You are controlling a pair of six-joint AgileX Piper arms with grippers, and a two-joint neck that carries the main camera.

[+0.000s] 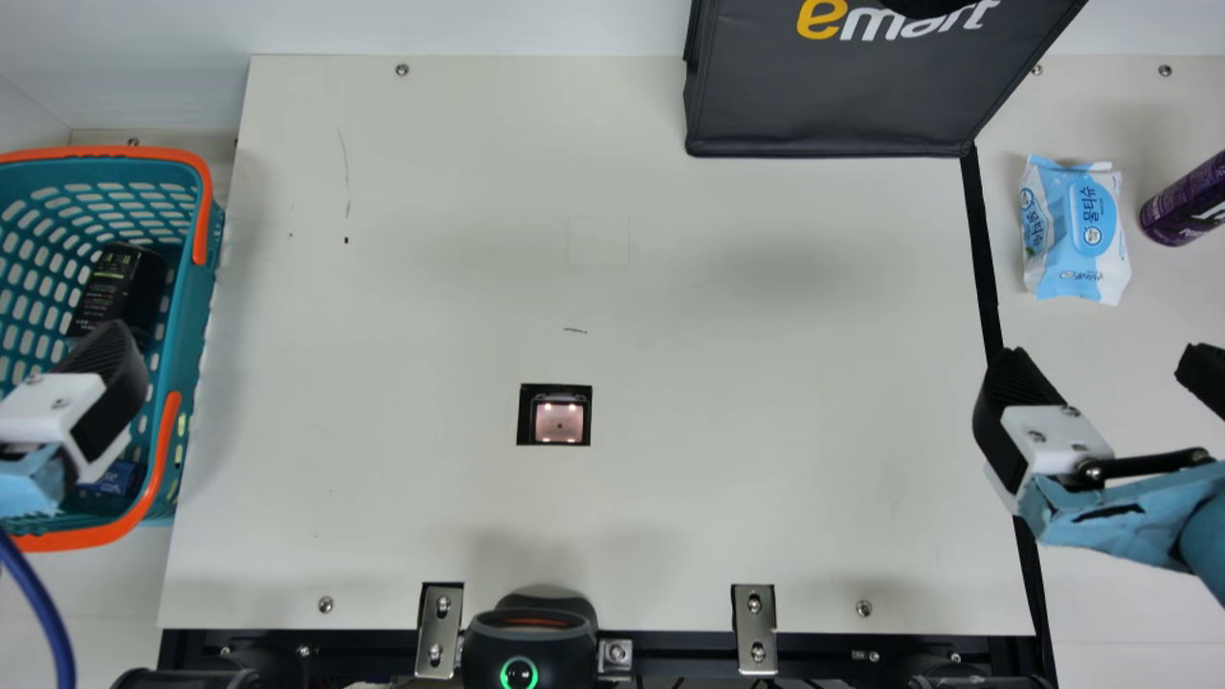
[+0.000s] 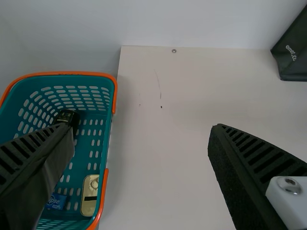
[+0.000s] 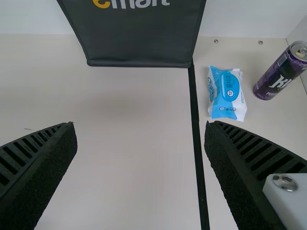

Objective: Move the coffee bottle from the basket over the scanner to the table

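Just beyond the nearer left gripper (image 2: 141,127) in the main view, the dark coffee bottle (image 1: 117,285) lies inside the basket (image 1: 196,301), its long axis apparently slanting away from the robot. The gripper's fingers stand wide apart, with nothing between them.

Left of the scanner (image 1: 559,422), the basket (image 1: 195,306) holds the coffee bottle (image 1: 120,287); right and behind are bag (image 1: 823,105), wipes (image 1: 1077,230) and can (image 1: 1182,206).
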